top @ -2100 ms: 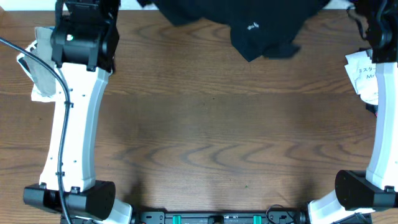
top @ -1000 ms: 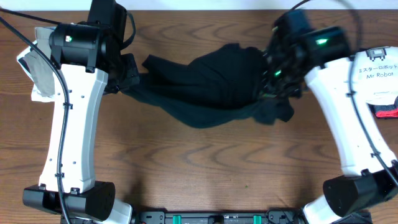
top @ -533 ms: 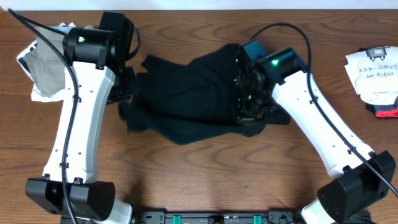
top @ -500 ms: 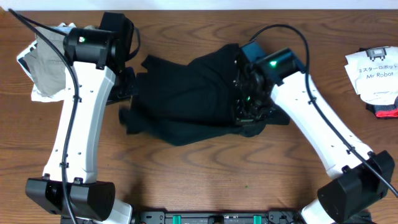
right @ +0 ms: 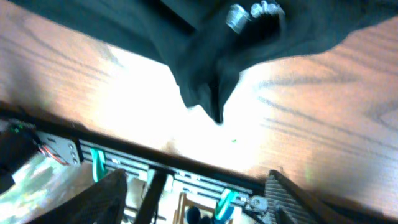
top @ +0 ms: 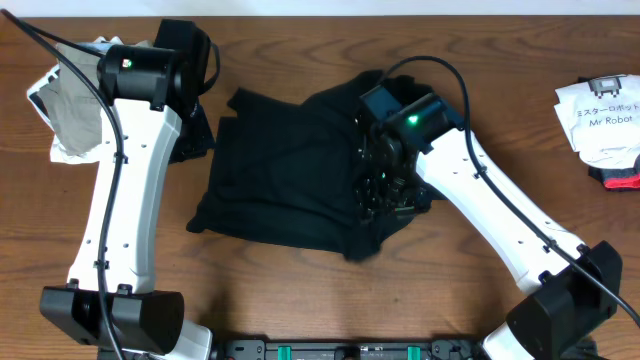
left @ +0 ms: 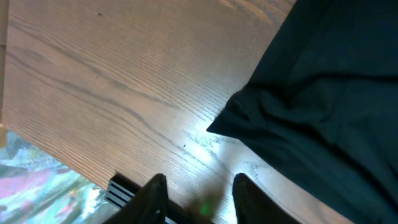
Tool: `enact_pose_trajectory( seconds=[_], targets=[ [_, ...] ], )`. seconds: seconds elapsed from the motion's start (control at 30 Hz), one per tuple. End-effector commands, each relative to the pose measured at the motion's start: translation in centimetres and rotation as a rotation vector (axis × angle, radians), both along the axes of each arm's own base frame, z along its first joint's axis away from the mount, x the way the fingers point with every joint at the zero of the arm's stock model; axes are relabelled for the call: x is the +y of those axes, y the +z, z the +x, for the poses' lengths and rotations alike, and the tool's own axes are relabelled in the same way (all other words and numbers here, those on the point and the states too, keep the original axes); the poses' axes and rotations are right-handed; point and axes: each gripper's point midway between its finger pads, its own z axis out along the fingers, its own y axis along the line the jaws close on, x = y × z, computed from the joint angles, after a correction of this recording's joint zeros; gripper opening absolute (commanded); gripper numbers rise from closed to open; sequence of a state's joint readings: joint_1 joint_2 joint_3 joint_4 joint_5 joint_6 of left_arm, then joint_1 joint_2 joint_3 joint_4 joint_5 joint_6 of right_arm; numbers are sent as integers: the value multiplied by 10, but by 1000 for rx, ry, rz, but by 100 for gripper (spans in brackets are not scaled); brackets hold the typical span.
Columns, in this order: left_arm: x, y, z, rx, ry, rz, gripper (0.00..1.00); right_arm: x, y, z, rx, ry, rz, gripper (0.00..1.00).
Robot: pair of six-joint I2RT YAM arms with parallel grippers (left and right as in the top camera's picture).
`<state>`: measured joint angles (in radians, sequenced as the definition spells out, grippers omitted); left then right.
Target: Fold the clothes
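Note:
A large black shirt (top: 290, 170) lies crumpled on the wooden table (top: 300, 300), with a hem corner hanging toward the front. My left gripper (top: 197, 138) hovers at its left edge. In the left wrist view this gripper (left: 200, 202) is open over bare wood, and the shirt (left: 323, 112) lies just to its right. My right gripper (top: 385, 190) is above the shirt's right side. In the right wrist view it (right: 199, 199) stands wide open and empty, with the shirt (right: 205, 68) and its small white mark (right: 261, 9) beyond the fingertips.
A khaki-grey garment (top: 70, 100) lies bunched at the far left behind the left arm. At the far right edge a white printed garment (top: 598, 110) rests beside a red item (top: 622, 178). The arm bases stand at the table's front edge.
Both grippers have opened and let go of the black shirt. It has dropped and spread flatter on the table. The right arm has shifted left and toward the front.

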<state>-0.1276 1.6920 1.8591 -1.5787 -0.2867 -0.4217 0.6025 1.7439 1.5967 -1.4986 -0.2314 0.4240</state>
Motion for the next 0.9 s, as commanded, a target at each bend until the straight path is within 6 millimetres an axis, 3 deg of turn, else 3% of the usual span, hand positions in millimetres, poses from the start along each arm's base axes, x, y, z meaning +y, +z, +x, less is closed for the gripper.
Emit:
enact_pose_trajectory(
  seconds=[0.0,0.13,0.23,0.33,0.43,0.57,0.77,0.87],
  targets=[
    [4,4,-1,-18,11,11,42,-8,2,-5,-8,28,-45,69],
    [1,3,3,-34,9,-4,44,-29,2,7,-58,-22,-141,69],
    [-17,-1,8,-35,-49,-106,45,-38,1,22,-89,-68,-136,71],
    [-40,-5,11,-23,-147,-227,45,-52,0,44,-131,-125,-128,81],
    [-48,-11,13,-19,-166,-266,45,-68,-2,59,-143,-188,-121,82],
    [-49,-34,14,9,-166,-271,46,-86,-11,71,-131,-236,-115,82],
    [-70,-83,11,63,-232,-361,46,-90,-37,73,-110,-275,-82,78],
    [-75,-95,13,58,-242,-373,47,-91,-51,78,-128,-282,-74,69]
  ],
)
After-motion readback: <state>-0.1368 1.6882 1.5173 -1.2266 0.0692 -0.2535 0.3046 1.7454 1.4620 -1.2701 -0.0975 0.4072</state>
